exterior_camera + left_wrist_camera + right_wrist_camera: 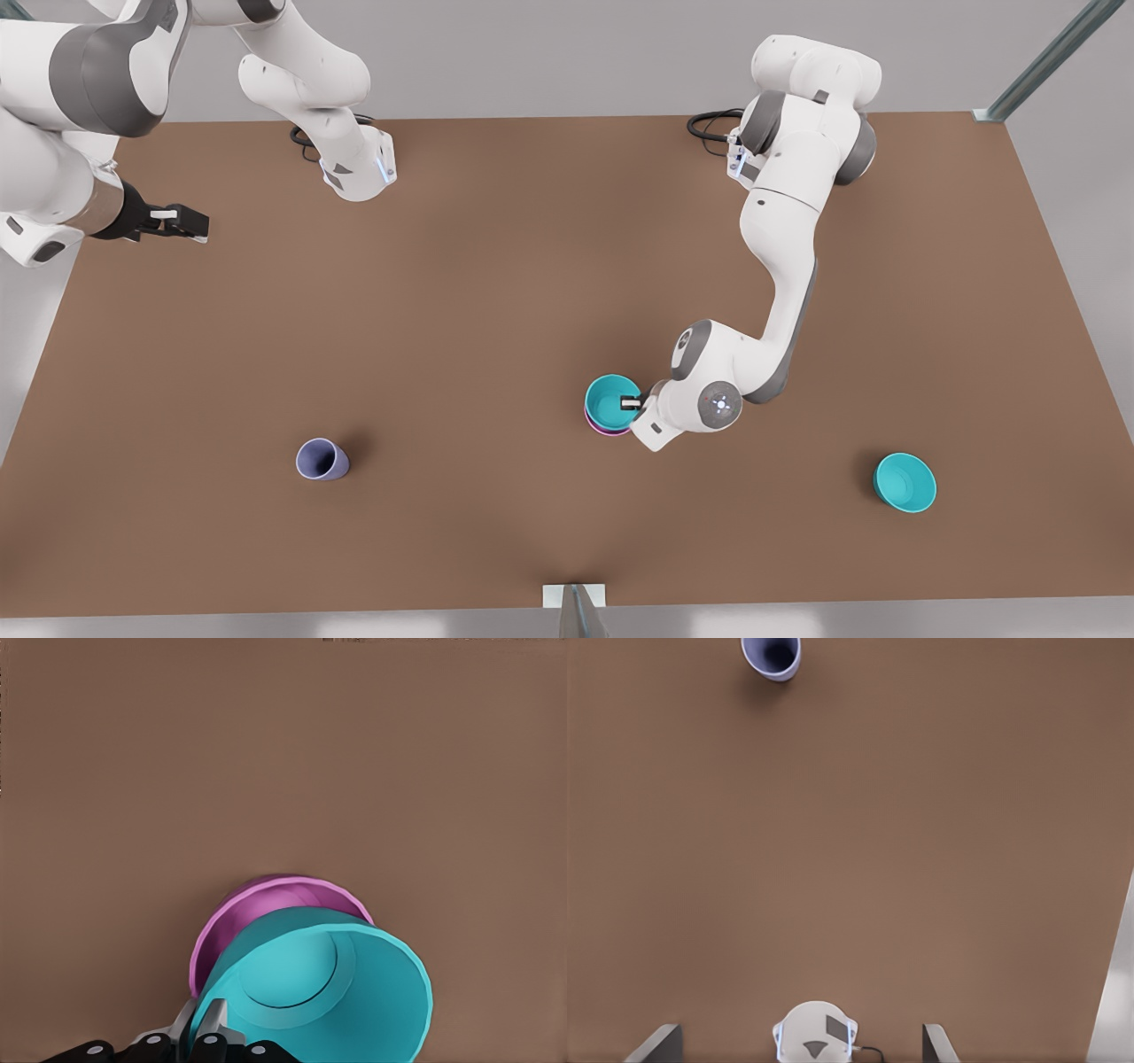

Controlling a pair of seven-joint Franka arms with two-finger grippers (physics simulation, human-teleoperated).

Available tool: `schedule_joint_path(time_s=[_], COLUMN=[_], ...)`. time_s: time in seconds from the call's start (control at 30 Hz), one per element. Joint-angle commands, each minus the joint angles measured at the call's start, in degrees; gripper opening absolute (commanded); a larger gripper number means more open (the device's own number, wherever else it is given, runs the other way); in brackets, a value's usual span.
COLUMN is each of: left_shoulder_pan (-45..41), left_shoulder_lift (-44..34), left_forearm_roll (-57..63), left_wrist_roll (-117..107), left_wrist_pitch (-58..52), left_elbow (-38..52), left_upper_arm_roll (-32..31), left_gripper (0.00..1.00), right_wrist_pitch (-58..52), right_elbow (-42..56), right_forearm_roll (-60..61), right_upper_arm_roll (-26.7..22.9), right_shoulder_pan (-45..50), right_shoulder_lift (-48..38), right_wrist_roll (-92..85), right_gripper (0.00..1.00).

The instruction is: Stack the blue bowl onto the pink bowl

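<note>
Stacking nearly done | left end effector (631, 404) pinches rim of blue bowl (613, 401), one finger inside, bowl directly beneath it and nested in pink bowl (257, 912) at table (496, 292) centre | release looks next | right end effector (182, 221) waits far off, fingers' spread unclear

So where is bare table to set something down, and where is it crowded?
Bare table spans the middle, between the lavender cup and the stacked blue bowl on the pink bowl. It is crowded there: the left gripper grips the blue rim. The right gripper waits. A turquoise bowl sits apart.
</note>
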Motion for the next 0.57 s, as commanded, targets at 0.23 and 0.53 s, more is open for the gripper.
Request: schedule_joint_path(time_s=[0.23,0.53], left_shoulder_pan=[1.85,8.53], left_shoulder_lift=[-22.30,-39.36], left_forearm_roll=[12.98,16.34], left_wrist_roll=[23.49,26.59], left_wrist_pitch=[-37.10,-40.10], left_elbow=[2.23,-2.96], left_upper_arm_roll=[18.70,10.35], left_gripper=[1.00,1.00], right_wrist_pitch=[-0.15,0.64], right_elbow=[0.03,-1.55], right_forearm_roll=[0.01,-0.16], right_upper_arm_roll=[-0.01,-0.01], right_shoulder_pan=[0.00,-0.17], right_shoulder_lift=[-0.33,-1.56], right_wrist_roll=[-1.61,-1.61], right_gripper=[1.00,1.00])
